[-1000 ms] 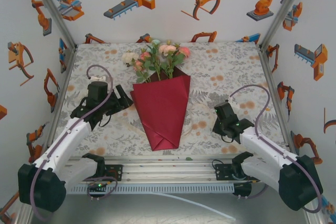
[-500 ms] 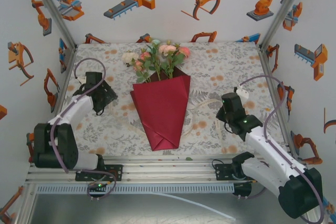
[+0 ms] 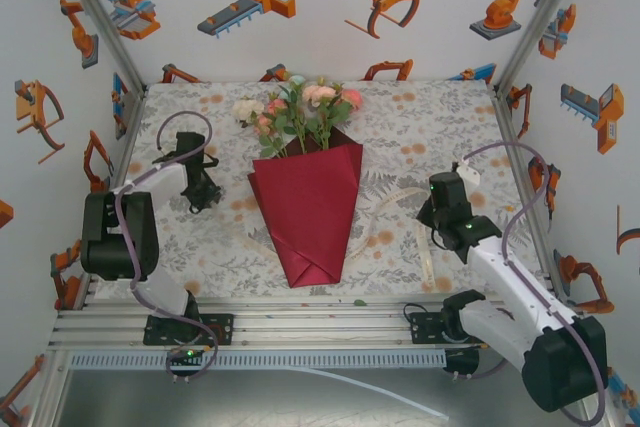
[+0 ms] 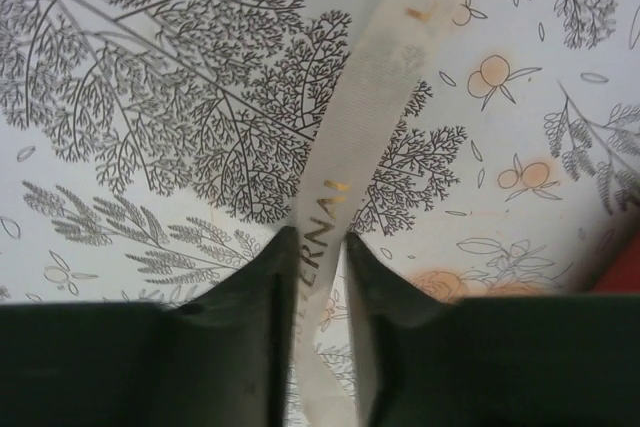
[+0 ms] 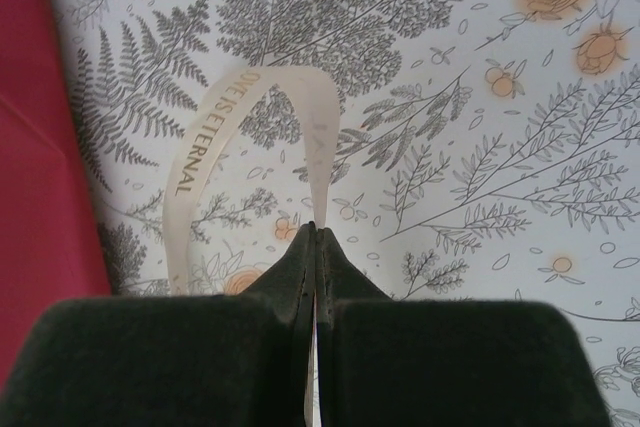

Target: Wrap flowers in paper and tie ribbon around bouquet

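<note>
The worktop (image 3: 440, 117), under a grey-and-orange floral cloth, carried the bouquet (image 3: 305, 177) at its middle. The paper (image 3: 308, 212) was folded into a dark red cone with its point towards the arms. The flowers (image 3: 300, 112) spilled out of its wide far end, pink, peach and white among green leaves.

The ribbon (image 3: 385, 202) lay pale on the cloth, showing on both sides of the cone, and arched up on the right.

In the left wrist view the ribbon (image 4: 370, 97) ran straight into the narrow gap of the left jaws. Its gold lettering faced up and its edges sat against both tips. They were not yet squeezing it.

In the right wrist view the ribbon (image 5: 200, 137) curled in a loop beside the red paper edge (image 5: 40, 147). It came down into the right jaws, which were pressed together and pinching it at the tips.
</note>
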`<control>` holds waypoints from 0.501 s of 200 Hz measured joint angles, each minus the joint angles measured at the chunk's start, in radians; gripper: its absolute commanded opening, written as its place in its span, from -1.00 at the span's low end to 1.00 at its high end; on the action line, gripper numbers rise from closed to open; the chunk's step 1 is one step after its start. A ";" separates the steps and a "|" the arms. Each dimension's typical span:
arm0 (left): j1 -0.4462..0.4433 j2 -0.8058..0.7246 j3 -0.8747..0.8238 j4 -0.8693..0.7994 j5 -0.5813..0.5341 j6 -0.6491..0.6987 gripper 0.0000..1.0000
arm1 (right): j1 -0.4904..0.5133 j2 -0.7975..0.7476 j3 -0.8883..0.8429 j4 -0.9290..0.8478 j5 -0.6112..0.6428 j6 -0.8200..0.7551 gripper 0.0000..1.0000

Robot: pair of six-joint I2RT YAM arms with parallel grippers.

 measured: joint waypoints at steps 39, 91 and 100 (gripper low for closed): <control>0.024 0.078 0.087 0.016 0.017 -0.010 -1.00 | -0.096 0.094 0.019 0.069 -0.022 0.000 -1.00; 0.052 0.216 0.256 0.028 0.046 -0.021 -1.00 | -0.220 0.334 0.148 0.214 -0.097 -0.016 -1.00; 0.052 0.225 0.267 0.028 0.045 -0.023 -1.00 | -0.224 0.363 0.165 0.235 -0.105 -0.024 -1.00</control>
